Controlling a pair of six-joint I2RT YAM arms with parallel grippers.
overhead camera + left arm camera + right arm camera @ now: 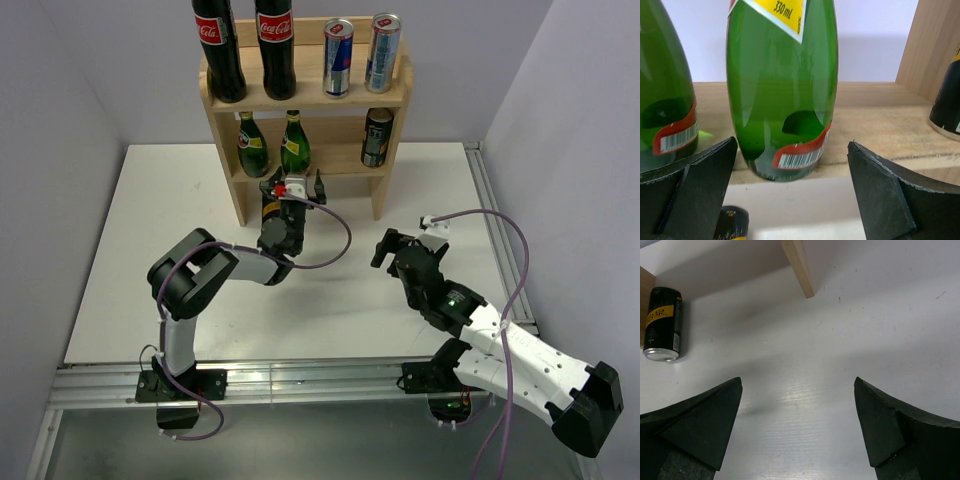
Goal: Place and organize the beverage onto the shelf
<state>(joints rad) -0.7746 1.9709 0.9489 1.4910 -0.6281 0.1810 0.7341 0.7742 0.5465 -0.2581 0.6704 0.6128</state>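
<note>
Black beverage can with a yellow band lies on its side on the white table. It is mostly under the wooden shelf's lower tier, near the shelf's left side panel. Its long axis runs roughly from the table's far edge toward the near edge, silver end nearer you. Your left gripper hangs just above it, spread wide and holding nothing. It points at a green bottle on the lower tier without touching it. The can sits below and slightly left of that gripper. Your right gripper, also spread and empty, hovers well apart over the table's right half. The left arm is clearly nearer. You would likely need to lower it and close across the can's width.
</note>
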